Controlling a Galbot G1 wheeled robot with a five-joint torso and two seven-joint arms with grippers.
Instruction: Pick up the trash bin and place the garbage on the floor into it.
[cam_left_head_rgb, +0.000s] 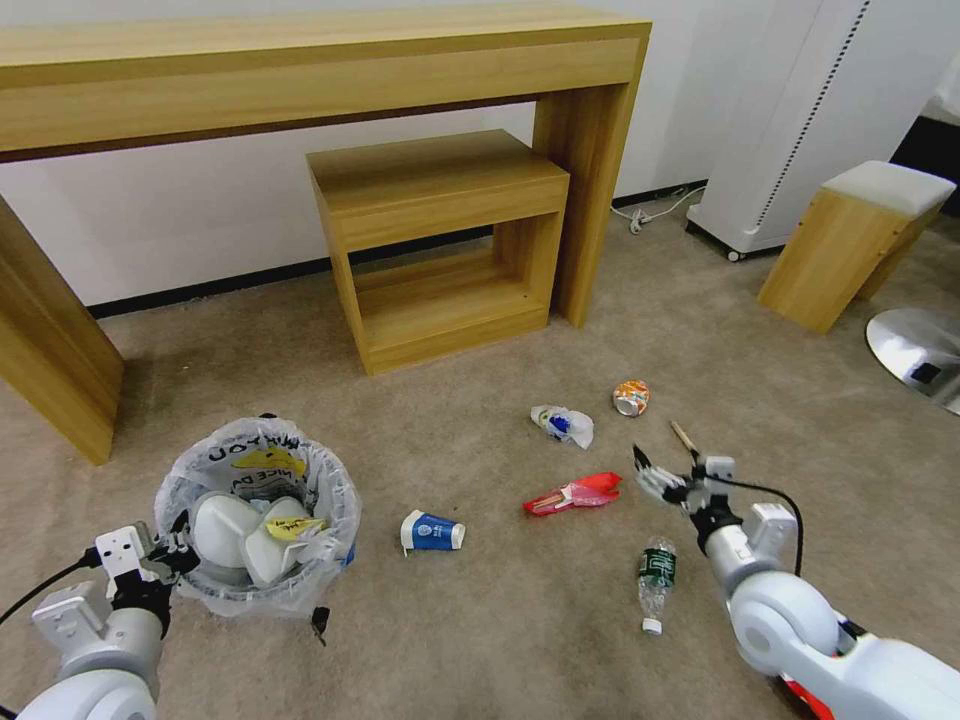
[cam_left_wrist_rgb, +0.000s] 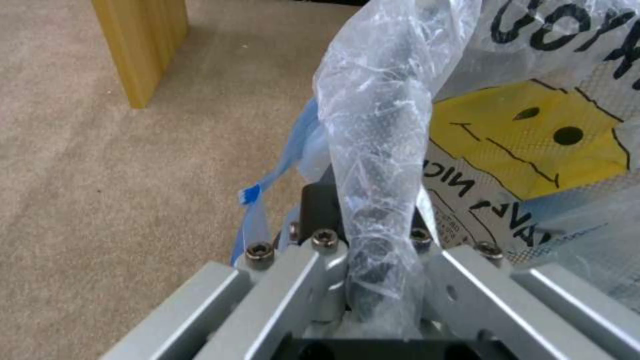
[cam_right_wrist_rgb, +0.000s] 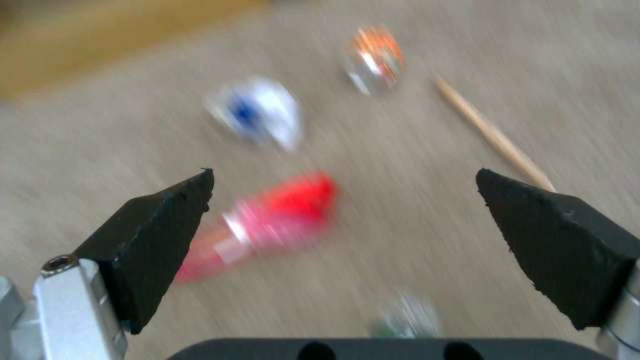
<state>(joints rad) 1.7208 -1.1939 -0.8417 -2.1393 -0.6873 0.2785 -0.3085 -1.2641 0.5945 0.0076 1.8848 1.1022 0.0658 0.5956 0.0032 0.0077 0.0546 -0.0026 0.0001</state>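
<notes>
Here, left tool (cam_left_head_rgb: 180, 548) pinching trash bin (cam_left_head_rgb: 256, 520) rim (bag included); right tool (cam_left_head_rgb: 668, 472) spread wide above floor (cam_left_head_rgb: 480, 620)

- A furnished indoor room, office or hotel-like, was suggested by a beige carpeted floor (cam_left_head_rgb: 480, 640) and white walls with a dark baseboard.
- A long wooden desk (cam_left_head_rgb: 300, 70), a low shelf unit (cam_left_head_rgb: 440, 250) and a cushioned stool (cam_left_head_rgb: 850, 240) were seen.
</notes>
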